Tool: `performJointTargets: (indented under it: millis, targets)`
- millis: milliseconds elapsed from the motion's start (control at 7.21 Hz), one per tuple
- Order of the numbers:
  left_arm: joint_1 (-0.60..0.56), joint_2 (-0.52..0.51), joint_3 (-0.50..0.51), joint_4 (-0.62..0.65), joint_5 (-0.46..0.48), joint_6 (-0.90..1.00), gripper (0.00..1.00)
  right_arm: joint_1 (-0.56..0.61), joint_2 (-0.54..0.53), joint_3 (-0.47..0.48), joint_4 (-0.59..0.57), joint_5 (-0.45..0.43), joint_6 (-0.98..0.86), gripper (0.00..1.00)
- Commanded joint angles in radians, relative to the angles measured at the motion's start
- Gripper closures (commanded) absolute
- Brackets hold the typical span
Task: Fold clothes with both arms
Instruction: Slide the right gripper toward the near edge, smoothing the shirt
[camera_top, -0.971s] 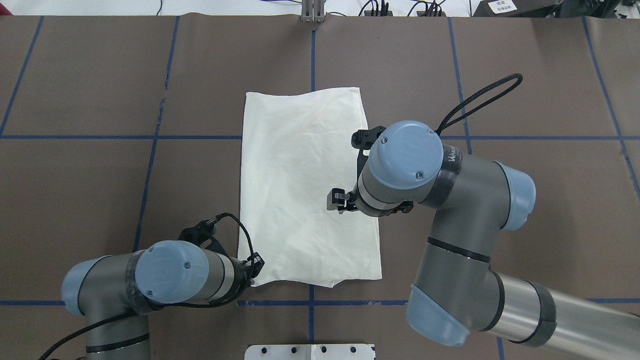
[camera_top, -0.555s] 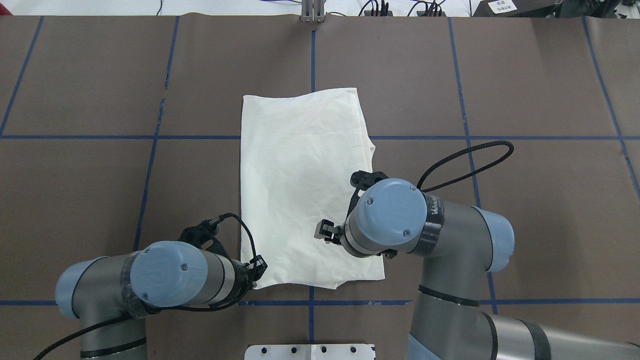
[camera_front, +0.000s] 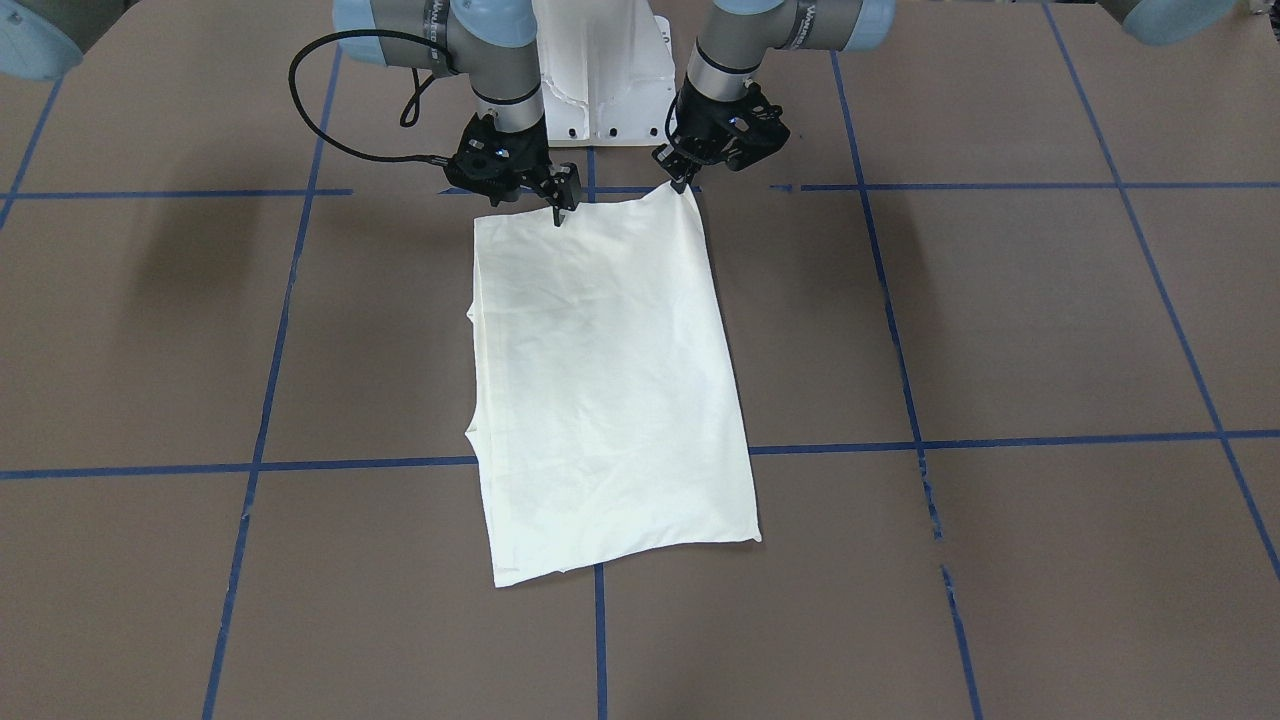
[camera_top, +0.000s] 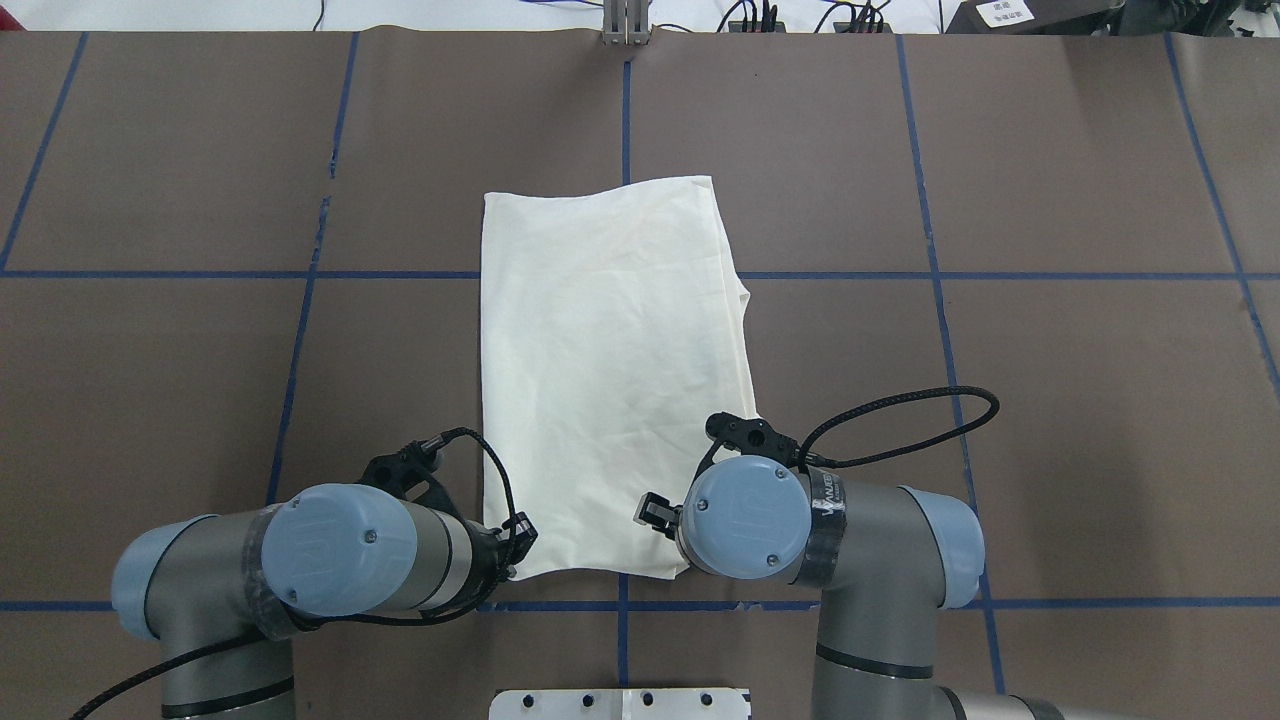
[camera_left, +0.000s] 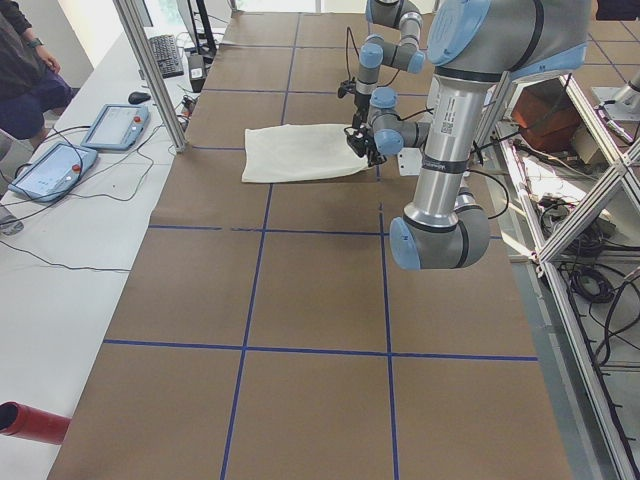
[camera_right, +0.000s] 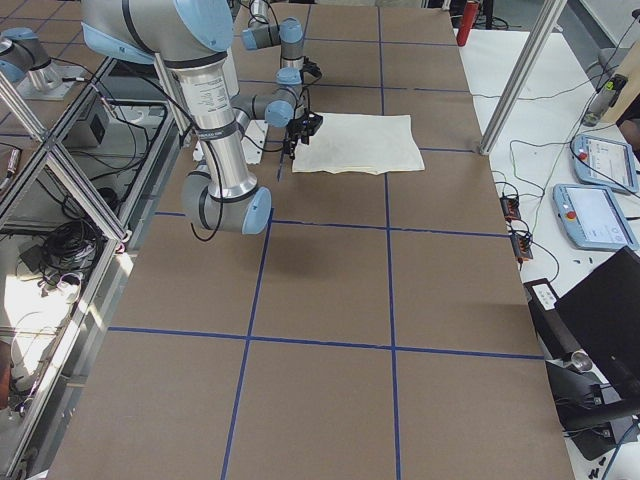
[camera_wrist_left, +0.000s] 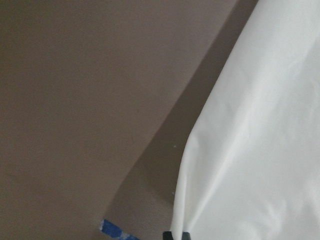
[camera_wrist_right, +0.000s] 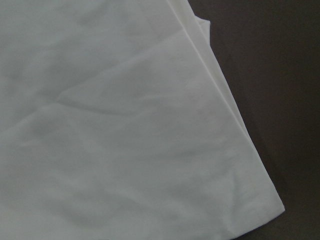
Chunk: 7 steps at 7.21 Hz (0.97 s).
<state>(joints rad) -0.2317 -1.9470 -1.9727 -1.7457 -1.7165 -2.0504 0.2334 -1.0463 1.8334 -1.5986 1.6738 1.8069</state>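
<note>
The cream T-shirt (camera_top: 610, 380) lies plain side up as a long, narrow rectangle mid-tabletop (camera_top: 1000, 200), one short end nearest the robot. The left pincer (camera_front: 681, 182) is closed on that end's left corner, which peaks up slightly off the surface. The right pincer (camera_front: 557, 205) hangs just over the right corner; its jaws are wide open. I'd judge it thin, limp cotton, light and prone to sagging, so pinch both near corners through all layers.
</note>
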Motion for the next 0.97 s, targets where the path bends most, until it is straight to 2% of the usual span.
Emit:
performJointTargets:
  millis: [0, 832]
  targets:
    - [0.0, -0.004, 0.0, 0.0, 0.0, 0.0, 1.0, -0.015, -0.006, -0.02, 0.002, -0.006, 0.005, 0.0]
    - [0.0, -0.017, -0.008, 0.002, 0.0, 0.0, 1.0, -0.017, -0.004, -0.031, 0.003, -0.006, 0.005, 0.0]
